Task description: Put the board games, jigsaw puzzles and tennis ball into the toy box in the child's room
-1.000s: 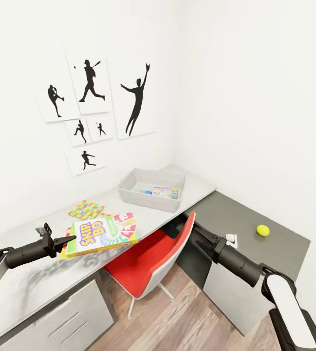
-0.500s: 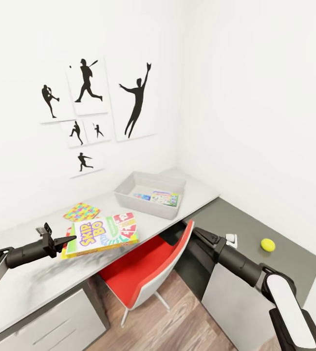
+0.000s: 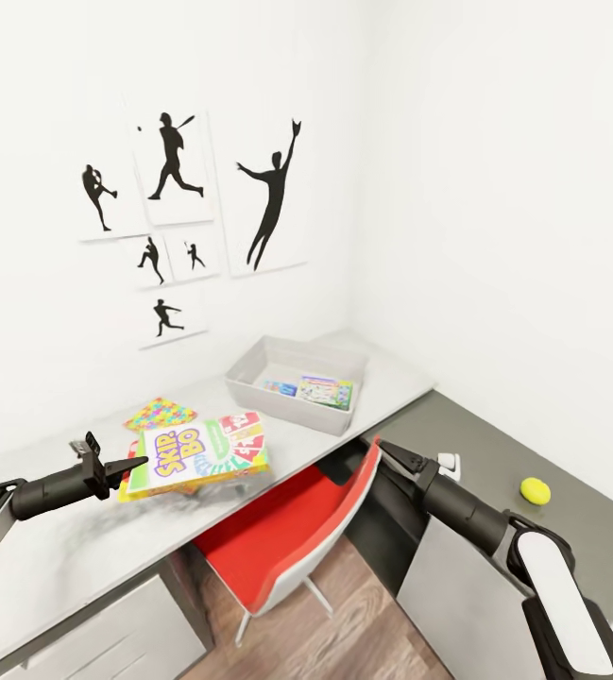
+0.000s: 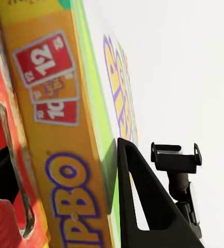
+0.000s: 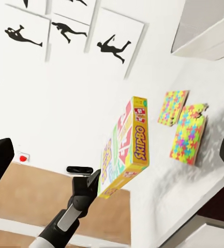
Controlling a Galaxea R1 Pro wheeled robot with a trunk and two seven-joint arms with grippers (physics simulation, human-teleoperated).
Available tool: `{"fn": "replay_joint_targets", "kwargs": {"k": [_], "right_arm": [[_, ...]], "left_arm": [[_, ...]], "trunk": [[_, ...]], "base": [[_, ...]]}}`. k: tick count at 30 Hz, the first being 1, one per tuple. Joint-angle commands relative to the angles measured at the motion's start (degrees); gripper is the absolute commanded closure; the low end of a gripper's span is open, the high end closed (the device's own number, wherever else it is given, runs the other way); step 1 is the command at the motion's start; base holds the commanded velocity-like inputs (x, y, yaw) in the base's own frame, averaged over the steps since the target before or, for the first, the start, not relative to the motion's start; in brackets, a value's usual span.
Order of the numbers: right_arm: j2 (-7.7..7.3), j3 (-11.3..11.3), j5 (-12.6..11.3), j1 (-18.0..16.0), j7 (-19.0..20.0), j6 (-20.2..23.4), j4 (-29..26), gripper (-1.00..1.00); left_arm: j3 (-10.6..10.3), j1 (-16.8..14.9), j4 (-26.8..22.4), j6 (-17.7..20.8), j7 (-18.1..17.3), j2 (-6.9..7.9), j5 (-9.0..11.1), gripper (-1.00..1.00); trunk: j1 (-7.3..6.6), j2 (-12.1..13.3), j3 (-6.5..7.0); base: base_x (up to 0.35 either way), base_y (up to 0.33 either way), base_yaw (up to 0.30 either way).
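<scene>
My left gripper (image 3: 132,465) is shut on the edge of the SKIP-BO board game (image 3: 202,453), holding it flat just above the pale table (image 3: 79,548). In the left wrist view one finger (image 4: 143,206) presses on the box face. Two jigsaw puzzles (image 5: 174,107) (image 5: 189,133) lie side by side on the table beyond the box; one puzzle (image 3: 160,414) shows in the head view. The grey toy box (image 3: 249,378) holds a small blue game (image 3: 278,387) and a green-and-white game (image 3: 326,390). The tennis ball (image 3: 535,490) rests on the dark desk section. My right gripper (image 3: 388,450) is open and empty beside the chair.
A red chair (image 3: 287,529) is pushed under the table between my arms. The dark grey desk section (image 3: 476,444) runs along the right wall, with a white door (image 3: 448,586) below. Black silhouette prints (image 3: 268,194) hang on the wall. Wood floor (image 3: 363,633) lies below.
The whole view has shifted as the camera moved; the desk corner, toy box and ball sit further right and lower. Both arms keep their pose, and the SKIP-BO box stays in my left gripper.
</scene>
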Motion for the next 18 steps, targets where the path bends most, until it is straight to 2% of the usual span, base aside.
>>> {"fn": "replay_joint_targets", "kwargs": {"k": [1, 7, 18], "right_arm": [[0.0, -0.09, 0.33, -0.05, 0.37, 0.25, -0.01, -1.0], [0.02, -0.09, 0.33, -0.05, 0.35, 0.25, 0.06, -1.0], [-0.01, -0.13, 0.33, -0.05, 0.37, 0.25, 0.15, -1.0]], "left_arm": [[0.03, -0.06, 0.02, 0.61, -0.23, -0.04, -0.03, 1.0], [0.03, -0.04, 0.02, 0.61, -0.23, -0.01, -0.04, 1.0], [0.03, -0.03, 0.02, 0.61, -0.23, -0.01, -0.02, 1.0]], "trunk": [[0.05, -0.12, -0.1], [0.05, -0.12, -0.05], [0.05, -0.12, -0.05]], "base": [[0.211, 0.0, 0.232], [0.147, 0.0, 0.211], [0.011, 0.0, 0.019]]}}
